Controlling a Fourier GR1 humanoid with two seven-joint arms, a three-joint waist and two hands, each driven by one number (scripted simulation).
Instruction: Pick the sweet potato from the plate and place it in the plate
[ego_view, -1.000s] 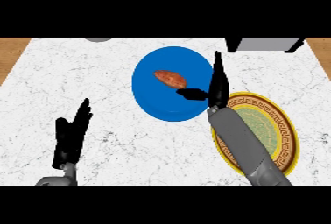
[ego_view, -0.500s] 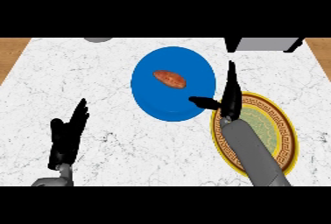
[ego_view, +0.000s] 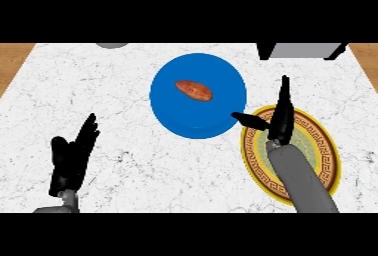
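The orange-brown sweet potato (ego_view: 194, 90) lies on the blue plate (ego_view: 173, 115), a little above its middle. To the right stands a second plate (ego_view: 327, 160) with a gold patterned rim and green centre. My right hand (ego_view: 278, 117) is open above that patterned plate, fingers straight and pointing up, thumb out to the left over the blue plate's right edge. It is clear of the sweet potato, down and to the right of it. At the lower left my left hand (ego_view: 71, 162) rests open with its fingers up.
A grey and black appliance (ego_view: 299, 50) sits at the counter's far right edge. A grey round object (ego_view: 112, 45) shows at the far edge, left of centre. Wooden strips (ego_view: 15, 62) border the white marble counter (ego_view: 148, 170) on both sides.
My right hand has drawn back down and to the right, from beside the sweet potato on the blue plate to above the patterned plate. The sweet potato has stayed put, and the left hand has shifted a little to the left.
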